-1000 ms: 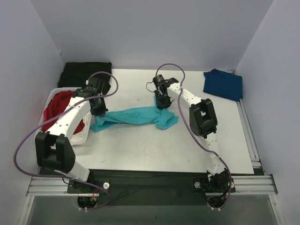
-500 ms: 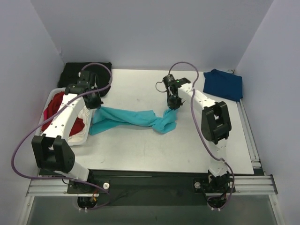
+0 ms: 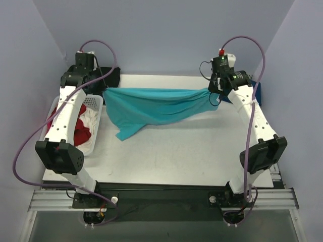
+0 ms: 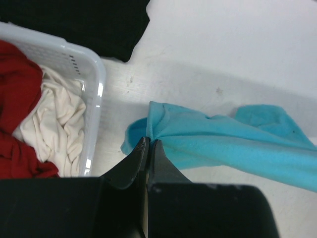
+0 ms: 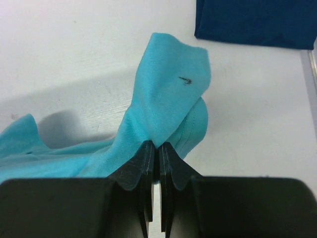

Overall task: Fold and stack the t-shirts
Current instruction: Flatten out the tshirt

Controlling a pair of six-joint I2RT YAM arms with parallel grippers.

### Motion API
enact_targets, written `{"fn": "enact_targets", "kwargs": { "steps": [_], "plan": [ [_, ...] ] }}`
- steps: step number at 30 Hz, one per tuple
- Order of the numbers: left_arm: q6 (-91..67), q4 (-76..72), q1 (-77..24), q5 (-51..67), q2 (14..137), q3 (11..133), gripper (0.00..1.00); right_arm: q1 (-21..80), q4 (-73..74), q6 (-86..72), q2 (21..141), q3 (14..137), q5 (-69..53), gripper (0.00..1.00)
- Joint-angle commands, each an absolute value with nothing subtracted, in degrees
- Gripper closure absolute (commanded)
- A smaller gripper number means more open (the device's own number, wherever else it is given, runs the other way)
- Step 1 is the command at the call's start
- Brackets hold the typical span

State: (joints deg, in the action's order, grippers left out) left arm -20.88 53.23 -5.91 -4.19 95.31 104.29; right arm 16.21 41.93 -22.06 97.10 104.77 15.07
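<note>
The turquoise t-shirt hangs stretched between both grippers above the back half of the table, and one tail droops to the front left. My left gripper is shut on its left corner, the jaws pinched tight on the cloth. My right gripper is shut on the right corner. In the right wrist view the navy t-shirt lies folded at the back right; my right arm hides most of it in the top view. The red t-shirt lies crumpled in the basket.
The white slatted basket stands at the left edge and also holds a cream cloth. A black cloth lies at the back left corner. Walls close in on the left, back and right.
Both arms have risen and swung apart toward the back. The turquoise t-shirt went from a twisted rope on the table to a spread, hanging sheet. The right gripper closed on it.
</note>
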Motion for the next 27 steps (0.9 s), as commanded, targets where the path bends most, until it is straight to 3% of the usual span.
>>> {"fn": "enact_targets", "kwargs": {
  "steps": [1, 11, 22, 27],
  "plan": [
    [-18.63, 52.21, -5.01, -3.25, 94.84, 110.91, 1.0, 15.91, 45.18, -18.55, 92.73, 108.63, 20.21, 1.0],
    [-16.0, 48.52, -4.92, 0.0, 85.98, 111.8, 1.0, 17.66, 44.74, -18.28, 79.13, 100.3, 23.11, 1.0],
    [-10.64, 47.81, -5.1, -0.26, 71.37, 110.92, 1.0, 27.33, 43.24, -18.98, 62.94, 87.72, 30.15, 1.0],
    [-10.9, 46.41, -5.1, 0.0, 68.12, 105.66, 1.0, 27.86, 42.02, -19.95, 57.83, 83.07, 30.93, 1.0]
  ]
}}
